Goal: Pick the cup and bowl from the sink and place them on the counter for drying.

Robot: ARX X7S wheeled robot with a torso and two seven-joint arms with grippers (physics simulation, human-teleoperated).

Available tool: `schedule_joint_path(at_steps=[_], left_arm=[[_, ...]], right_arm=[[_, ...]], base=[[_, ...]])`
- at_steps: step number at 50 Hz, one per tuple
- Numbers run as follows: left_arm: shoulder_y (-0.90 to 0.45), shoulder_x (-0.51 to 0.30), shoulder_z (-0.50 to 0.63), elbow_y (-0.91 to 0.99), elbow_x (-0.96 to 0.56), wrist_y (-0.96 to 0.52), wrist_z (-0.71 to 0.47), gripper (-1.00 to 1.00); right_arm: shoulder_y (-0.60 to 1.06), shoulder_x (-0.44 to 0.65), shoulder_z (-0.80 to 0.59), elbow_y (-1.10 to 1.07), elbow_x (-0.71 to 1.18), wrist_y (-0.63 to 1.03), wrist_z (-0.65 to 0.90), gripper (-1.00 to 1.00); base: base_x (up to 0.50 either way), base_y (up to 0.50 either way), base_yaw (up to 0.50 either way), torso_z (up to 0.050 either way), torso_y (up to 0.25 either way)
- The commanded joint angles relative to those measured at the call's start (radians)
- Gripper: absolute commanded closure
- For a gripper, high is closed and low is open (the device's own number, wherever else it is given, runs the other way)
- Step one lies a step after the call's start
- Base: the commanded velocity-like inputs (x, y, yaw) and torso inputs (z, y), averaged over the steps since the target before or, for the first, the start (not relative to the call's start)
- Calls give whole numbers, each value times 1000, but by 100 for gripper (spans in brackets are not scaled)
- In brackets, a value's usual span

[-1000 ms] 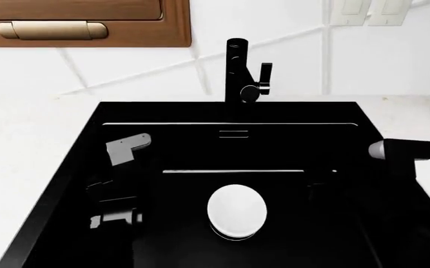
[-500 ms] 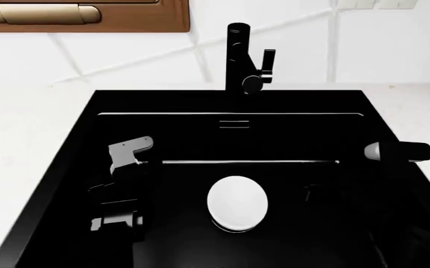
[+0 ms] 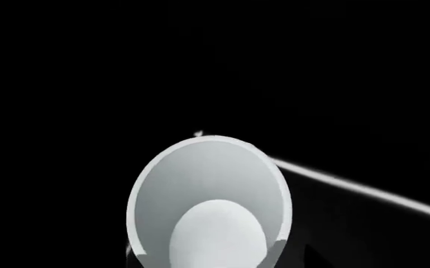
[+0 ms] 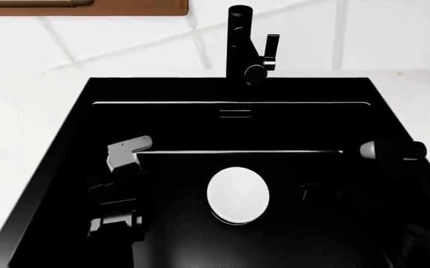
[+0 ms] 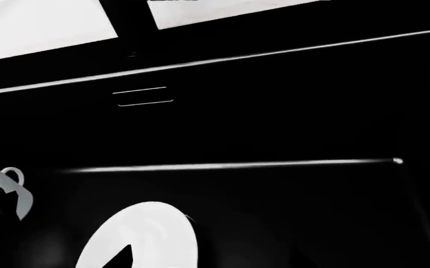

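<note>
The cup (image 3: 211, 190) fills the lower middle of my left wrist view. It is white, and its open mouth is turned toward that camera, so I look straight down to its pale bottom. Everything around it is the black of the sink (image 4: 223, 125). My left gripper (image 4: 116, 218) is as dark as the basin, and I cannot tell whether its jaws are spread or closed on the cup. In the head view I cannot make out the cup at all.

The bowl (image 4: 237, 195) lies in the middle of the sink floor as a smooth white disc. In the head view my left arm is down inside the basin at the bowl's 9 o'clock, clear of it. My right gripper (image 4: 315, 192) hangs at the bowl's 3 o'clock, near the bowl but apart from it. It is black on black, so I cannot tell how its jaws stand either.

The right wrist view shows the bowl low in front, with the cup beyond it, partly behind a dark shape. The faucet (image 4: 245, 50) stands at the bowl's 12 o'clock on the back rim. The white counter (image 4: 21, 123) surrounds the sink on the left, back and right.
</note>
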Motion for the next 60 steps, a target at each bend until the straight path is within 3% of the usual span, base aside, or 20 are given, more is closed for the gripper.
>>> schedule_joint_path(at_steps=[1,12,18,33,34,37,38,44,49,54,55,56,57,58,59,60], left_arm=[[-14,0,-54,0,47,4,5,-100],[-21,1,62,0,-51,3,-5,-100],[-20,0,-17,0,14,3,-9,-100],[-21,0,-38,0,9,19,-14,-100],[-21,0,-43,0,19,22,-18,100],[-22,0,-33,0,28,25,-32,100],[-30,0,-29,0,45,-37,-68,100],[-25,0,-37,0,34,1,-29,100],[-35,0,-8,0,79,-72,-36,100],[-33,0,25,0,110,-52,37,100],[-64,-22,-125,0,-13,-89,-68,100],[-21,-114,-150,1,-4,-80,51,100],[-84,-24,-1,1,144,-106,11,100],[-91,1,149,95,-6,-165,32,100],[-101,1,299,117,-156,-182,-67,100],[-109,-3,449,95,-279,-167,-39,100]], right_arm=[[1,-4,-10,10,-5,-9,-7,-100],[5,-14,-27,34,-25,-30,-27,-100],[5,-14,-31,36,-26,-32,-30,-100],[1,-15,-36,34,-23,-36,-26,-100],[3,-15,-36,33,-22,-35,-25,-100],[8,-15,-38,35,-21,-33,-25,-100],[11,-14,-38,35,-19,-31,-23,-100],[12,-8,-32,27,-7,-25,-16,-100],[7,-7,-27,28,-4,-29,-16,-100],[38,0,9,32,67,16,29,-100],[46,1,10,33,79,27,34,-100],[56,2,10,36,88,36,40,-100],[59,2,9,37,92,40,42,-100],[68,3,4,44,100,51,45,-100],[76,3,2,54,110,63,50,-100],[80,3,1,56,112,66,52,-100]], base=[[0,0,0,0,-72],[0,0,0,0,-76],[0,0,0,0,-89],[0,0,0,0,-47],[0,0,0,0,0],[0,0,0,0,0],[0,0,0,0,0],[0,0,0,0,0],[0,0,0,0,0],[0,0,0,0,0],[0,0,0,0,0],[0,0,0,0,0],[0,0,0,0,0],[0,0,0,0,0],[0,0,0,0,0],[0,0,0,0,0]])
